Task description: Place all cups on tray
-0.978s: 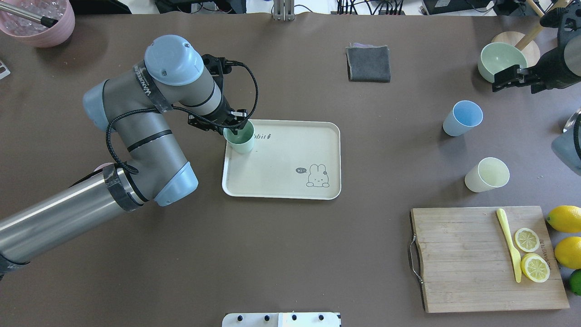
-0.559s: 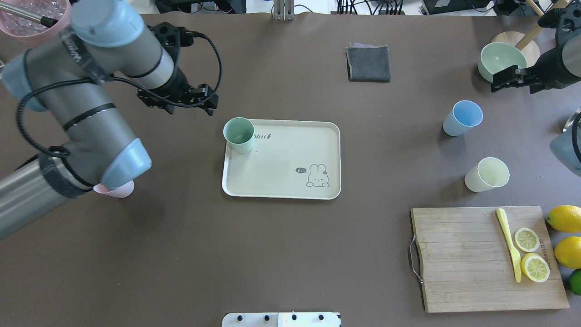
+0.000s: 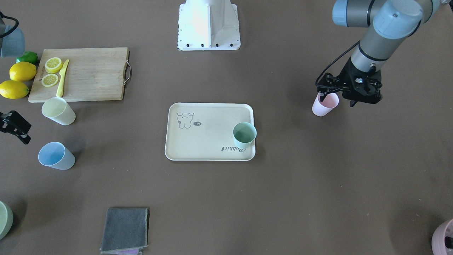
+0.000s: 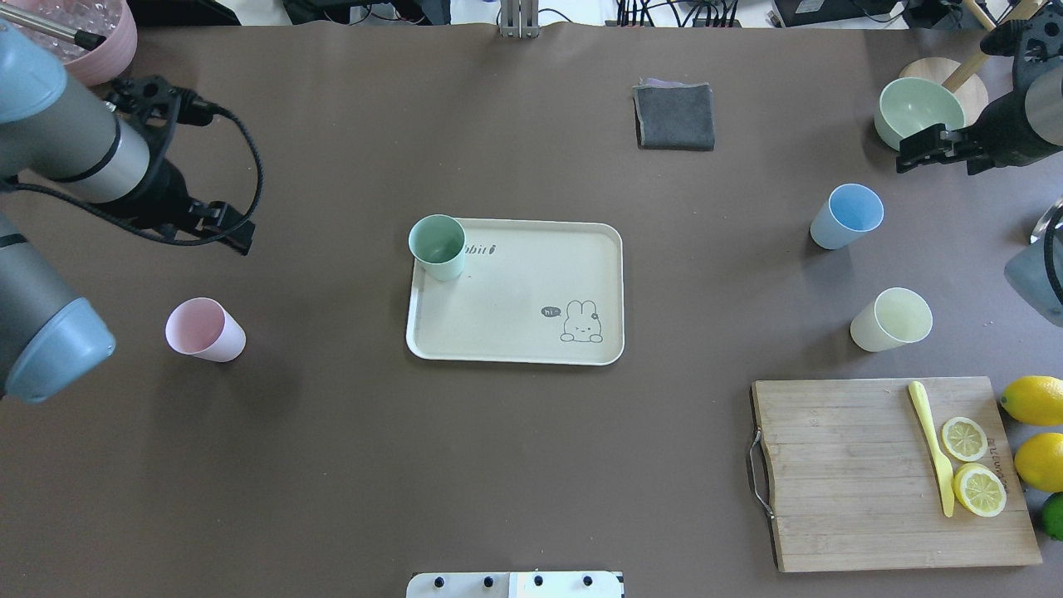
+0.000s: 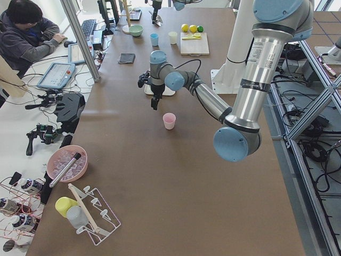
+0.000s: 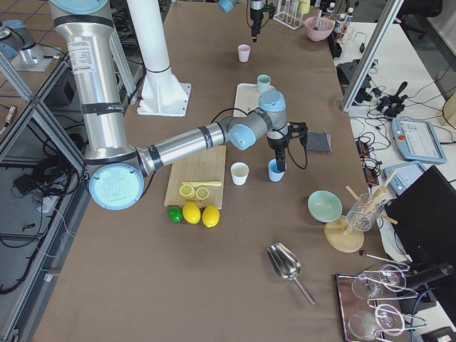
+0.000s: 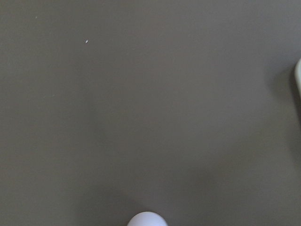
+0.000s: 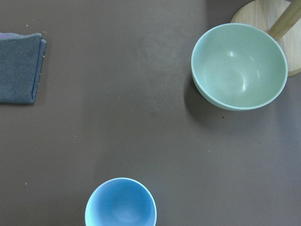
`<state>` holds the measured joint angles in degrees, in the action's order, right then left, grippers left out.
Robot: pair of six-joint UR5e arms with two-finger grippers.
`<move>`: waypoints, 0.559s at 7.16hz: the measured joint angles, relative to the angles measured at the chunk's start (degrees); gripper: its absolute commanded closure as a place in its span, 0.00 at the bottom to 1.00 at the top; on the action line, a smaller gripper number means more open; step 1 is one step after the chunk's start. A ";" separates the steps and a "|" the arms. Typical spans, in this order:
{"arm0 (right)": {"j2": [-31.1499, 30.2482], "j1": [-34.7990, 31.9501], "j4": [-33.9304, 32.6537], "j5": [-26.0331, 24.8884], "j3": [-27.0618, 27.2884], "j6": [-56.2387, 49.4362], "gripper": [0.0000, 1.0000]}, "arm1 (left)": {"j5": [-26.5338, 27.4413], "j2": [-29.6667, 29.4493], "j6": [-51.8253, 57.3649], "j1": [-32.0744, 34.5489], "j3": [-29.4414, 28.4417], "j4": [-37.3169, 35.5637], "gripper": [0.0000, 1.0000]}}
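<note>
The cream tray point(image 4: 515, 282) point(image 3: 207, 136) lies mid-table. The mint green cup point(image 4: 437, 247) point(image 3: 244, 134) stands upright in its far left corner. The pink cup point(image 4: 205, 330) point(image 3: 325, 104) point(image 5: 169, 120) stands on the table left of the tray; its rim shows at the bottom of the left wrist view point(image 7: 147, 219). My left gripper point(image 4: 208, 228) point(image 3: 338, 97) hovers just beyond it, open and empty. The blue cup point(image 4: 847, 216) point(image 8: 121, 203) and yellow cup point(image 4: 891, 320) point(image 3: 58, 111) stand at the right. My right gripper point(image 4: 909, 149) point(image 3: 14, 127) is open beyond the blue cup.
A wooden cutting board point(image 4: 839, 473) with lemon slices and a yellow knife lies front right, with whole lemons point(image 4: 1034, 399) beside it. A green bowl point(image 4: 918, 108) point(image 8: 239, 66) sits far right, a folded grey cloth point(image 4: 674, 116) at the back and a pink bowl point(image 4: 100, 50) far left.
My left gripper let go of the mint green cup on the tray and swung left, up and away toward the pink cup, which now shows fully. The right gripper shifted only slightly.
</note>
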<state>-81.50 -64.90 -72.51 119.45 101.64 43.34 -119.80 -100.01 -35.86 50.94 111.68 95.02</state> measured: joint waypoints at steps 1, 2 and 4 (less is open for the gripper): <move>-0.03 0.06 0.00 0.00 0.01 0.05 0.00 | 0.11 3.12 0.57 0.00 -1.92 5.33 0.02; -0.04 0.09 0.00 0.00 0.02 0.07 0.00 | 0.15 4.57 0.71 -0.09 -3.53 8.57 0.02; 0.03 0.23 0.00 -0.06 -0.13 0.02 0.00 | 0.20 5.12 -0.11 -1.08 -4.32 10.41 0.06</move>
<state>-81.46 -64.67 -72.51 119.39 101.51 43.36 -119.60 -94.88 -35.97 49.86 107.36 105.43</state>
